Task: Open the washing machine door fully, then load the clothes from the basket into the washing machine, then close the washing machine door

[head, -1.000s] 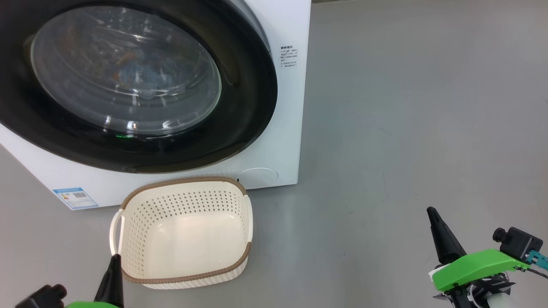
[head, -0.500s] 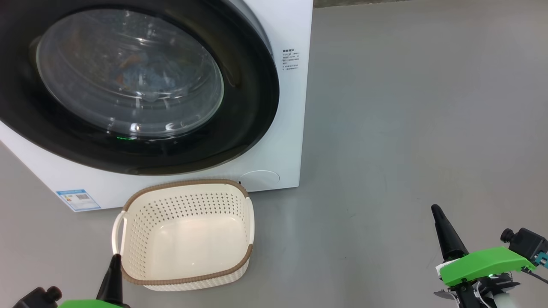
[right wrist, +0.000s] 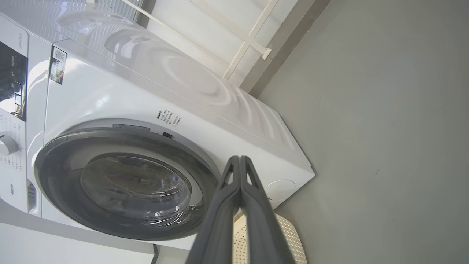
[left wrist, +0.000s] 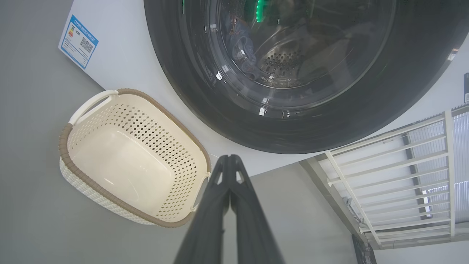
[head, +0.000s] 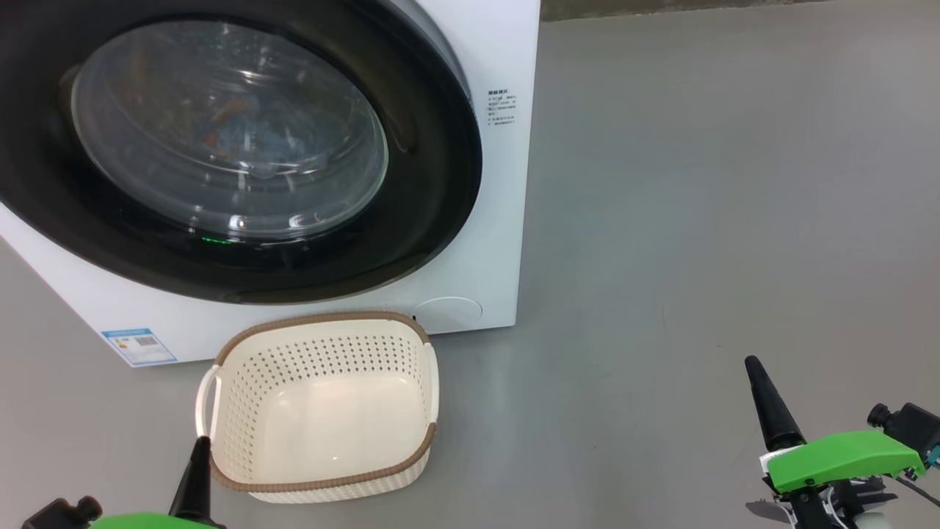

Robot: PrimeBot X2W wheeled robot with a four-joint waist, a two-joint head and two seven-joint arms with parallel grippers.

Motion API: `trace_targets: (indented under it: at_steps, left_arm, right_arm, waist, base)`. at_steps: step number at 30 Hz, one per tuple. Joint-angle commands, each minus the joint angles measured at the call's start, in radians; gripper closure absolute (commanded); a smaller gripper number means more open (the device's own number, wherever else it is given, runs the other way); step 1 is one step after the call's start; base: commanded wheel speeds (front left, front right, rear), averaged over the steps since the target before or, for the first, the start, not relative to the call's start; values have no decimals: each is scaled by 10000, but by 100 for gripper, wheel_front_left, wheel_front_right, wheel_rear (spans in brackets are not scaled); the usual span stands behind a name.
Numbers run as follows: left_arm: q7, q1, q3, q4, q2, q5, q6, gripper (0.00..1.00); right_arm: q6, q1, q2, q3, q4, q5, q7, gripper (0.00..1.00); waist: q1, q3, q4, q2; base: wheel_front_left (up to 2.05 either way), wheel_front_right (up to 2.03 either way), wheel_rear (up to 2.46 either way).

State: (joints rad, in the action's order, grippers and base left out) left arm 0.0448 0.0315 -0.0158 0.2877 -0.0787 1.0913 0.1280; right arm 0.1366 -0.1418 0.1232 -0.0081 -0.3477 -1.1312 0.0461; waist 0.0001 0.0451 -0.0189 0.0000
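1. The washing machine [head: 499, 242] is seen standing on the grey floor [head: 698, 184], with the washing machine door [head: 433, 184] ajar, standing off its white front.
2. Behind the door's clear glass bowl, the clothes [head: 250, 136] can be made out inside the drum as a blurred light-blue heap with orange flecks.
3. The basket [head: 323, 321] is set on the floor just in front of the machine, below the door and near the round filter cover [head: 446, 314]. Its bare cream bottom is shown.
4. The left claw [head: 198, 448] is found at the lower left of the head view, its dark tip just beside the basket's near left corner. Whether they touch cannot be told.
5. In the left wrist view, that claw's fingers [left wrist: 212, 205] are pressed together along their length, with nothing held between them.
6. The right claw [head: 755, 371] is held over bare floor at the lower right, well apart from both basket and machine.
7. In the right wrist view, its fingers [right wrist: 220, 212] are likewise closed tight on nothing.
8. A blue label sticker [head: 139, 345] is fixed at the lower left of the machine's front, and a small block of printed text [head: 501, 108] is placed to the right of the door.
9. A dark control panel [right wrist: 13, 84] and a dial [right wrist: 5, 145] are shown on the machine's upper front in the right wrist view.
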Motion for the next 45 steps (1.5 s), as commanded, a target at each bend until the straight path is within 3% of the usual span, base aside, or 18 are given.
trace_targets:
  at_steps: [1,45]
  left_arm:
    - [-57,466,-288,-282,-116,201,19,100]
    - [-1332,719,-853,-401,202,4442,26,100]
  right_arm:
    - [-35,-74,13,49,324,-236,-53,100]
    - [-56,279,-590,-859,925,-4115,-1336,100]
  waist:
    - [-1,-8,4,0]
    - [-1,-358,161,0]
  base:
    - [0,0,0]
    - [0,0,0]
